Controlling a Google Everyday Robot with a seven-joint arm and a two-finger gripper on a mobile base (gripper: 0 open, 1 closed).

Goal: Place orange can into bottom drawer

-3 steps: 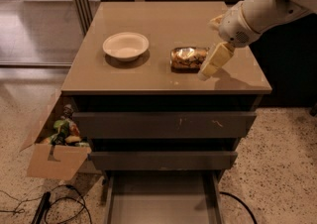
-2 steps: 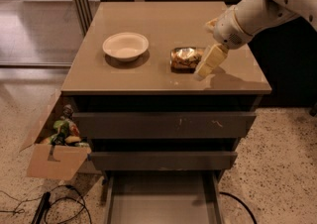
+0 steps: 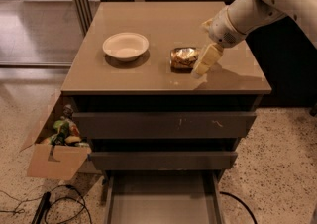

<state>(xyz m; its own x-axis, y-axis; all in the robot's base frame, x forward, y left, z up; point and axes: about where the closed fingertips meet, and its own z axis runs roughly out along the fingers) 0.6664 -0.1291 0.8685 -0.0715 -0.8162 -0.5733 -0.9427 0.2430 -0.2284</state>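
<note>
Moved since the earlier frame: gripper (image 3: 202,65) shifted left along the cabinet top, closing in on the can; all other items unchanged in place

Item 1, gripper: pale cream fingers (image 3: 208,58) angled down and to the left from a white arm (image 3: 257,5) that enters from the upper right. Tips sit at the right end of the can, touching or just beside it; they are spread wide open and have hold of nothing

Item 2, orange can (image 3: 184,58): lying on its side on the cabinet top, right of centre, mottled orange-gold and brown print, casting a dark shadow toward the front. Not in the drawer

Item 3, white bowl (image 3: 125,45): shallow, upright, on the cabinet top to the left of the can and well apart from it

Item 4, cabinet (image 3: 148,77): grey-brown, smooth glossy top, three drawers. Two upper drawers (image 3: 166,125) with flat scuffed fronts, pushed in or nearly so

Item 5, bottom drawer (image 3: 161,199): pulled out toward the camera, a wide shallow grey tray with thin side walls

Item 6, cardboard box (image 3: 53,161): open, on the speckled floor against the left side of the cabinet, holding mixed colourful objects too small to identify

Item 7, black cables (image 3: 59,207): loose on the floor in front of the box
</note>
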